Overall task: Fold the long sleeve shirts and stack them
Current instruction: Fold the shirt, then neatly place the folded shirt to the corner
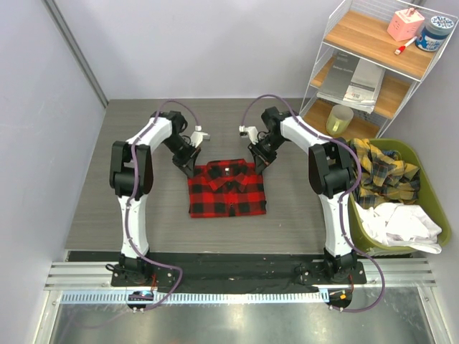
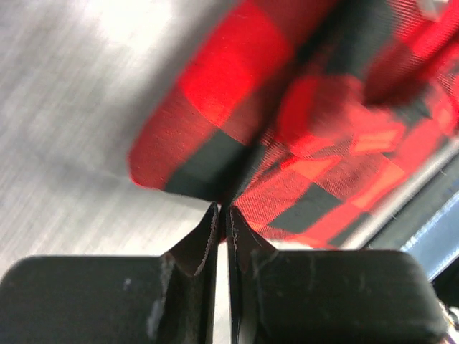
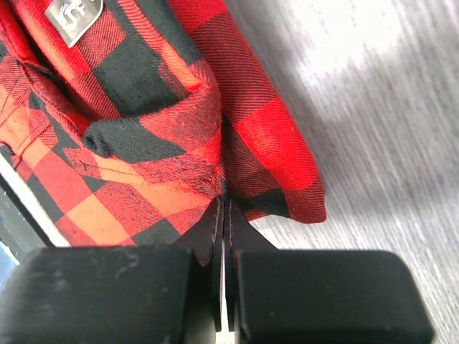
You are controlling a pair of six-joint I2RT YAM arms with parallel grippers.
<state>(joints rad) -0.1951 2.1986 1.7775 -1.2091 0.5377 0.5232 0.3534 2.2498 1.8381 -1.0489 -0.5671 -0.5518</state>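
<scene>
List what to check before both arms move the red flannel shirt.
1. Left pincer shut on the flannel shirt's far-left corner: ok.
2. Right pincer shut on the far-right corner: ok.
3. Shirt folded to a compact rectangle, nothing trailing across the table: ok.
4. Both pincers level with each other: ok.
5. Number of cloth layers caught in each grip: cannot tell.

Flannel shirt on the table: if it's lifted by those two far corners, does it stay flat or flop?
Likely floppy: the flannel shirt bunches into soft folds where the right gripper pinches it. It probably sags between grips, since the left gripper holds only the other far corner. Slipping seems unlikely; the weave looks coarse.
</scene>
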